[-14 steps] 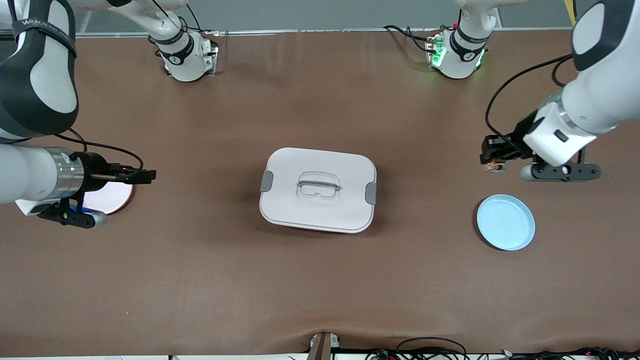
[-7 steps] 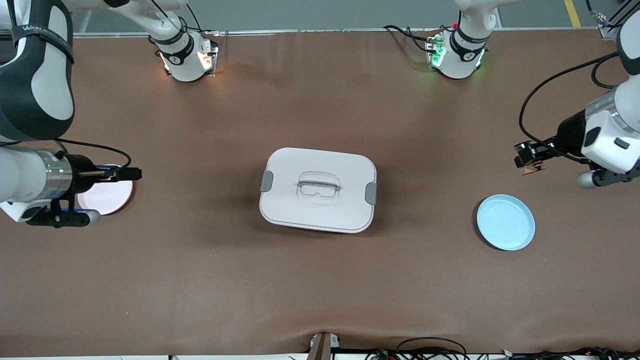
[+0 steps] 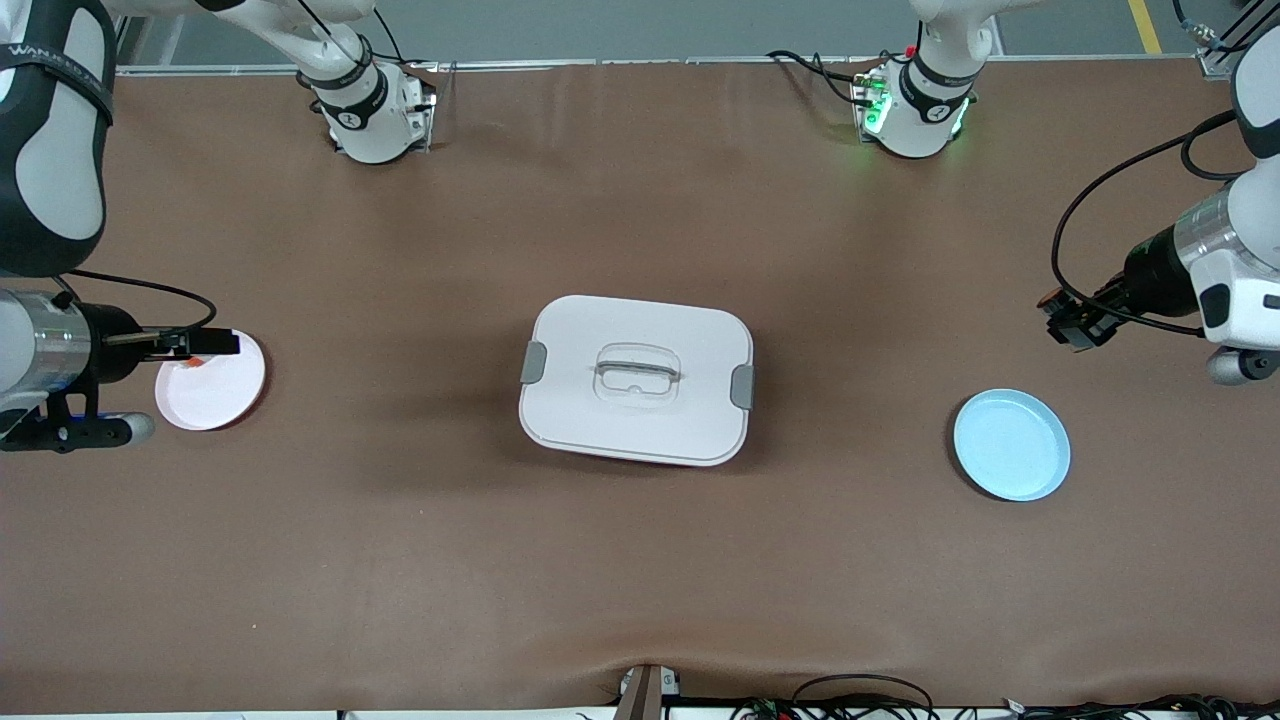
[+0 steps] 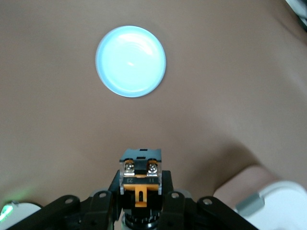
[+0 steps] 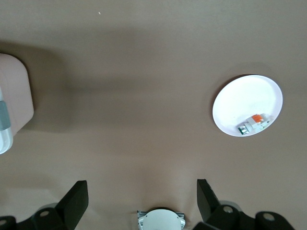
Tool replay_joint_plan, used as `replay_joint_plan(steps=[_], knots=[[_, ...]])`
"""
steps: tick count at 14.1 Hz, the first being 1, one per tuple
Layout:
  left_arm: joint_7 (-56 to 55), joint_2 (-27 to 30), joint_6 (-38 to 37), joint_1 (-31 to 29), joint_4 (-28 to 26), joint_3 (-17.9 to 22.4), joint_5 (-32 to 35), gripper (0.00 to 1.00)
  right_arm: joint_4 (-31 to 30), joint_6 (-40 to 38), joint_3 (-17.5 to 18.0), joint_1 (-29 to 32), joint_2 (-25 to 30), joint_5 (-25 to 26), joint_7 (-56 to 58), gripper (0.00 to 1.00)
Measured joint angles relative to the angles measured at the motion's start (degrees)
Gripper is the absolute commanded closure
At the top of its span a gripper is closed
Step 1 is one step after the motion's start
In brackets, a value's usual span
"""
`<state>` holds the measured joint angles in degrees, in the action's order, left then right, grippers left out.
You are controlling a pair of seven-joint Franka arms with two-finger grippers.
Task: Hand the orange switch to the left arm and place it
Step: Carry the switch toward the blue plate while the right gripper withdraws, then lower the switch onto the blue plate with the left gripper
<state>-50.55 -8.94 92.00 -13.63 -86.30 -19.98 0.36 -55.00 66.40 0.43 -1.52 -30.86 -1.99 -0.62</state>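
While the left claw (image 4: pixel 140 211) grips the orange switch (image 4: pixel 140 181), the box (image 3: pixel 636 379) lies between it and the wide-open, empty right claw (image 5: pixel 141 203).

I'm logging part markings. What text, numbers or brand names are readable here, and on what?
"22": on the orange switch held in the left gripper.
White lettering on the right arm's black band: too blurred to read.
Nothing readable on the box or either plate.

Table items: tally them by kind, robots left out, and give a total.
Round plates: 2, the pale blue round plate and the white round plate.
Boxes: 1, the large white latched plastic box.
Small parts: 2, the black-and-orange switch in the left hand, the silver-grey piece on the white plate.
Total: 5.
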Motion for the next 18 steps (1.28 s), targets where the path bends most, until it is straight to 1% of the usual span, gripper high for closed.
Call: replay_joint_plan(steps=[3, 6, 8, 10, 13, 15, 18], knots=[[-9.9, -0.5, 1.4, -0.5, -1.0, 0.1, 2.2, 1.00, 0.0, 0.2, 0.0, 0.0, 0.1, 0.4, 0.0, 0.00], [-20.4, -1.2, 8.6, -0.6, -5.1, 0.1, 5.2, 1.00, -0.9, 1.9, 0.0, 0.0, 0.6, 0.6, 0.0, 0.00], [-23.8, -1.9, 13.4, -0.7, -8.2, 0.1, 5.3, 1.00, -2.8, 4.6, 0.0, 0.1, 1.7, 0.9, 0.5, 0.00], [-25.7, -2.4, 17.0, -1.6, -10.7, 0.1, 5.3, 1.00, -6.6, 9.5, -0.1, 0.9, 3.7, 1.2, 1.7, 0.00], [-26.1, -2.6, 22.9, -3.4, -14.3, 0.2, 5.3, 1.00, -16.5, 19.1, -0.2, 2.7, 9.0, 1.8, 3.0, 0.00], [-26.8, -3.0, 27.4, -4.3, -17.1, 0.2, 5.3, 1.00, -21.1, 21.3, -0.2, 2.9, 11.9, 3.2, 3.1, 0.00], [-29.3, -4.6, 31.7, -4.9, -19.8, 0.2, 7.0, 1.00, -22.9, 22.3, -0.3, 3.8, 13.6, 4.5, 3.0, 0.00]])
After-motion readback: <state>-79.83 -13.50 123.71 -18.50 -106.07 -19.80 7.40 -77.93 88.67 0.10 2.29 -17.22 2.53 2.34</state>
